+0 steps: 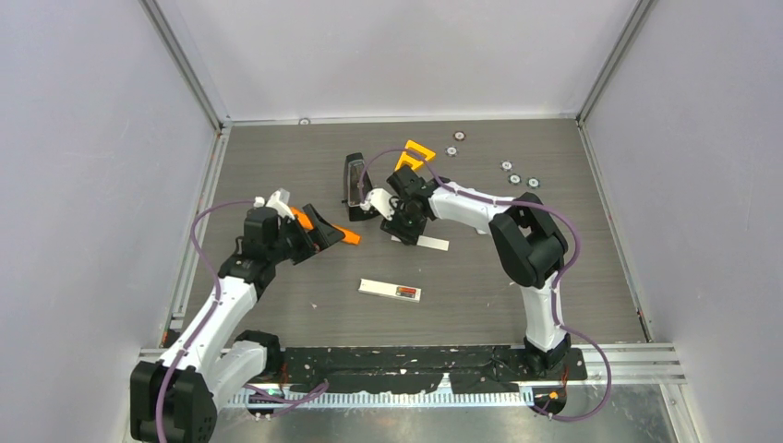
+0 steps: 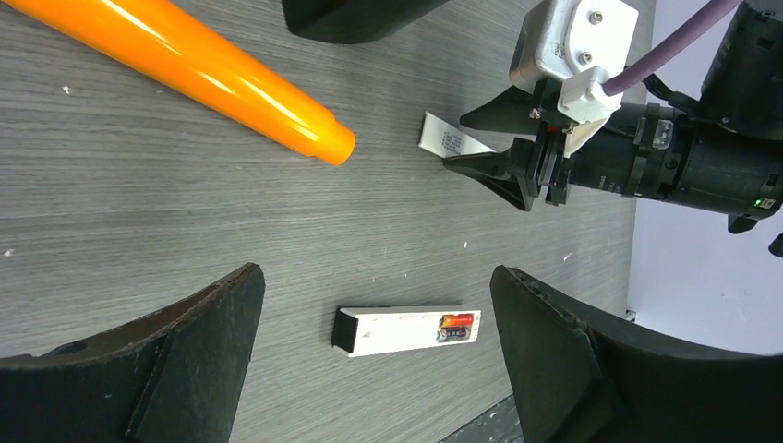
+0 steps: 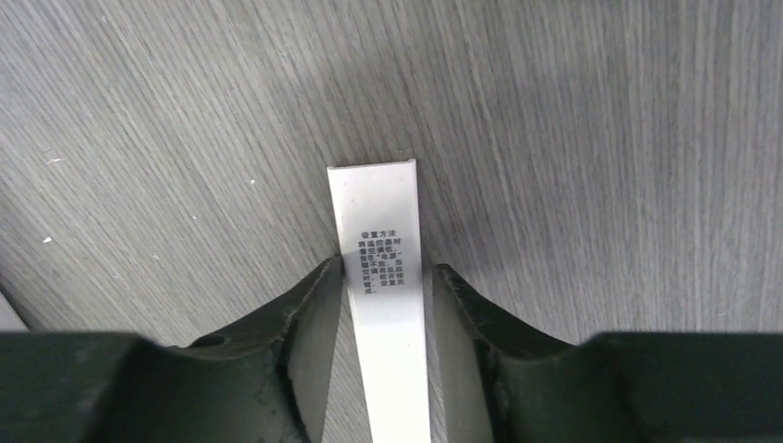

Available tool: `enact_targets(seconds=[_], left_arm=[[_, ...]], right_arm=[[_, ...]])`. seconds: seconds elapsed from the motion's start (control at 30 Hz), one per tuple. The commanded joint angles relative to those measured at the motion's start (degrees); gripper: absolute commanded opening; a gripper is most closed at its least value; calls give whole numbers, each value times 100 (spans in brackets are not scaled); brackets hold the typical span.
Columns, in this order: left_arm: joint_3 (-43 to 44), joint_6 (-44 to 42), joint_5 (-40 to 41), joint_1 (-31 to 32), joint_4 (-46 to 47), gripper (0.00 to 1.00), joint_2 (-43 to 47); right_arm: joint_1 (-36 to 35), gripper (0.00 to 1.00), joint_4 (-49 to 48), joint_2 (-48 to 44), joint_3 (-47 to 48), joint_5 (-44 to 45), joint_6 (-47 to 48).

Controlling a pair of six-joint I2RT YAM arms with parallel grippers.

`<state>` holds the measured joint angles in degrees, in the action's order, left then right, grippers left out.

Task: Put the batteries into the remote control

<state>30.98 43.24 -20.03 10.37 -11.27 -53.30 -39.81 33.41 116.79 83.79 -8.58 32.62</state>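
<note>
The white remote control [image 1: 380,288] [image 2: 392,332] lies flat near the table's front. Two batteries [image 1: 406,293] [image 2: 457,326], one orange-red and one dark, sit side by side in its open compartment at one end. My left gripper [image 1: 325,231] [image 2: 374,277] hovers to the left of it, wide open and holding nothing. A thin white cover [image 1: 432,244] [image 2: 452,140] [image 3: 374,203] with printed text lies flat further back. My right gripper [image 1: 406,231] [image 3: 388,272] is lowered over it, its jaws close on either side. One finger touches an edge, and a narrow gap shows at the other.
An orange tapered piece [image 1: 349,236] [image 2: 203,69] shows by my left gripper. A black oblong case [image 1: 354,185] and a yellow angular piece [image 1: 415,152] sit behind the right gripper. Several silver discs [image 1: 517,175] lie at the back right. Black tape [image 1: 415,365] lines the front edge.
</note>
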Motion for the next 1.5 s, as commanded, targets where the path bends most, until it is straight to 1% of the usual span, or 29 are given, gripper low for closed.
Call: enact_targets(seconds=[0.0,0.03,0.1,0.3,0.43,0.7,0.77,0.83,0.87,0.9,0.93,0.97,1.03,1.17,1.27,1.33,1.37,1.4,1.43,1.47], left_arm=[[236,-79,-116,-42,247,93,-69],[241,-79,-137,-44,259,93,-88],[234,-79,-178,-39,263,93,-113],[214,-103,-207,-44,300,93,-142],[176,-119,-332,-44,454,93,-190],[-32,98,-685,-43,908,90,-535],[-58,137,-761,-42,1022,90,-625],[-77,164,-819,-36,1090,89,-683],[-78,166,-829,-39,1091,89,-715],[-91,174,-843,-36,1093,89,-728],[-88,175,-843,-35,1092,89,-740],[-89,171,-844,-34,1092,89,-750],[-99,175,-839,-37,1098,89,-755],[-111,176,-841,-34,1092,88,-761],[-113,176,-845,-35,1092,89,-756],[-117,176,-842,-30,1092,88,-752],[-116,176,-837,-32,1095,88,-746],[-115,169,-834,-34,1092,88,-738],[-116,163,-835,-35,1092,88,-727],[-118,154,-829,-31,1079,88,-726]], right_arm=[[-38,43,257,180,44,80,10],[-37,40,318,206,66,52,8],[-31,38,409,242,108,-30,-7],[-33,34,460,263,155,-75,-104],[-42,34,320,102,86,-133,-217],[-44,36,-160,-569,-277,-401,-488],[-43,39,-213,-622,-350,-368,-550],[-43,48,-209,-607,-346,-241,-611],[-37,51,-158,-593,-333,-193,-618],[-32,57,-141,-582,-336,-125,-619],[-32,61,-122,-585,-350,-100,-618],[-38,68,-117,-600,-391,-49,-615],[-36,75,-109,-593,-423,44,-602],[-22,79,33,-456,-349,210,-576],[1,79,227,-318,-222,147,-595],[0,74,439,-134,-97,115,-595],[0,68,597,-88,-29,109,-593],[0,65,667,-14,2,104,-584],[0,59,766,15,36,112,-592],[0,57,804,51,43,131,-604]])
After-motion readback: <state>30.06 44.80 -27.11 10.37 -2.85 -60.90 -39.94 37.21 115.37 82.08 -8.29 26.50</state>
